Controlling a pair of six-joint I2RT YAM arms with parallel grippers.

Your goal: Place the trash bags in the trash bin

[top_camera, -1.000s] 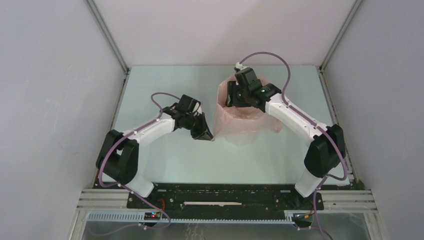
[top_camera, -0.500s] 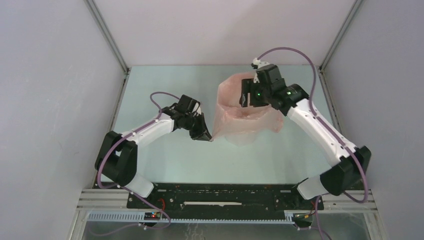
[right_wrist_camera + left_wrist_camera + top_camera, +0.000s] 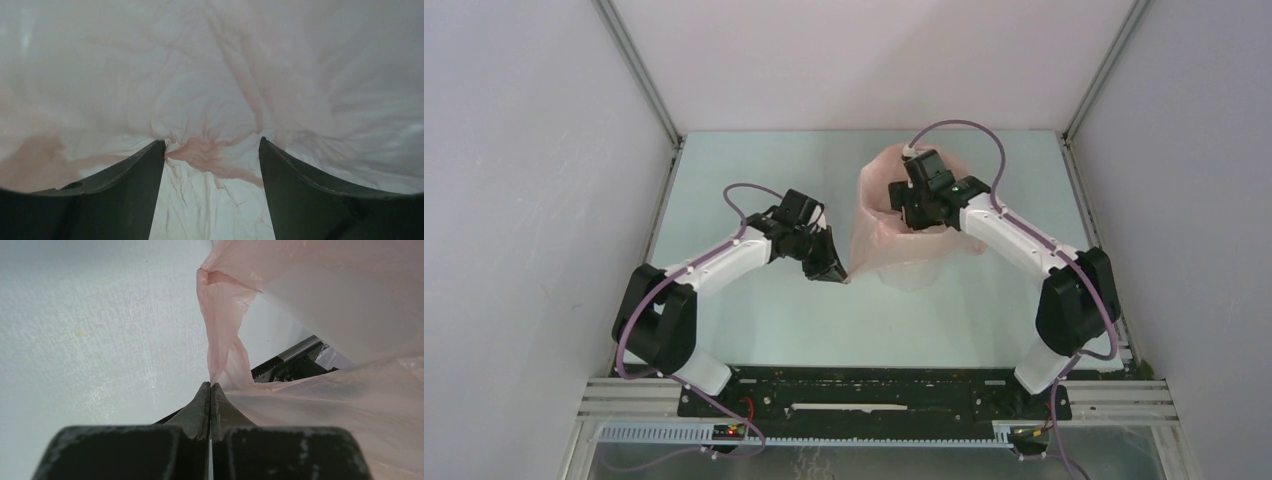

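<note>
Your right gripper (image 3: 212, 146) has dropped back inside the one bag (image 3: 921, 250), jaws wide, empty; your left gripper (image 3: 210, 386) pinches its edge.

A pale, translucent pink is being shown by the wrinkled trash bag (image 3: 904, 250), deepening to salmon where the film is being bunched. The counter (image 3: 764, 320) is being seen as pale mint green. The left pincer (image 3: 210, 387) and right pincer (image 3: 210, 150) are being rendered in matte black, with purple cables (image 3: 944, 125).

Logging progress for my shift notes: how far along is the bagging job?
Not done yet: the trash bag stands opened over the trash bin. In hand: left gripper pinches its edge; right gripper, open, reaches inside it. Left: seating the film, releasing.
</note>
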